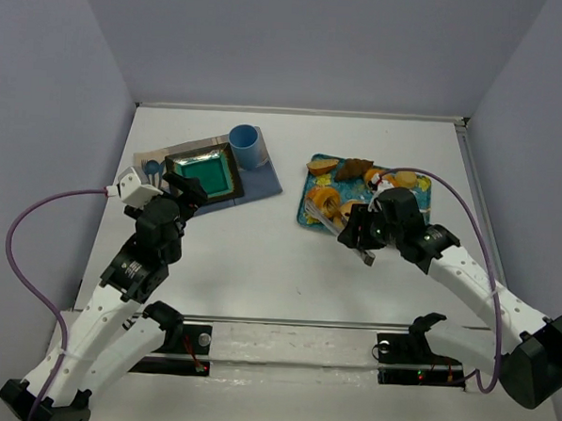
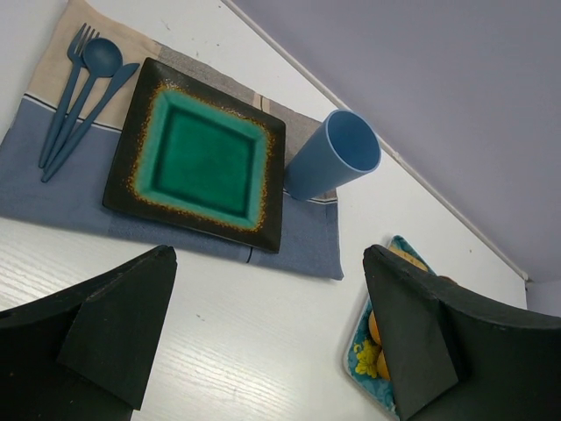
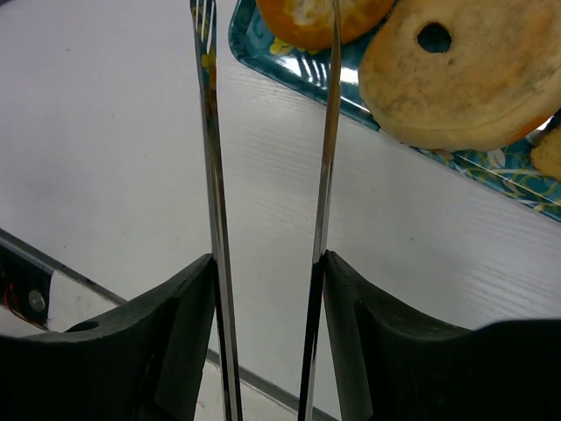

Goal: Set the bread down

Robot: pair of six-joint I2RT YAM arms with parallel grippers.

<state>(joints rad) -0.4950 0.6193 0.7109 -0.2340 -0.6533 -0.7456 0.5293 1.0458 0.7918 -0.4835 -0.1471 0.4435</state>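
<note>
Several breads lie on a blue patterned tray [image 1: 311, 221] right of centre, among them a round bagel [image 3: 473, 79] and an orange roll [image 3: 307, 22]. My right gripper [image 1: 360, 235] is shut on metal tongs [image 3: 210, 175]. The tongs' two arms stand apart and empty, their tips at the tray's near left edge beside the bagel. A green square plate [image 1: 205, 175] with a dark rim sits on a blue placemat [image 1: 264, 181] at the left. My left gripper [image 1: 183, 188] is open and empty, just in front of the plate [image 2: 206, 158].
A blue cup [image 1: 248, 146] stands at the plate's far right corner. A blue fork, spoon and knife [image 2: 79, 96] lie left of the plate on the mat. The tray's corner [image 2: 359, 351] shows by my left gripper's right finger. Walls close the table on three sides.
</note>
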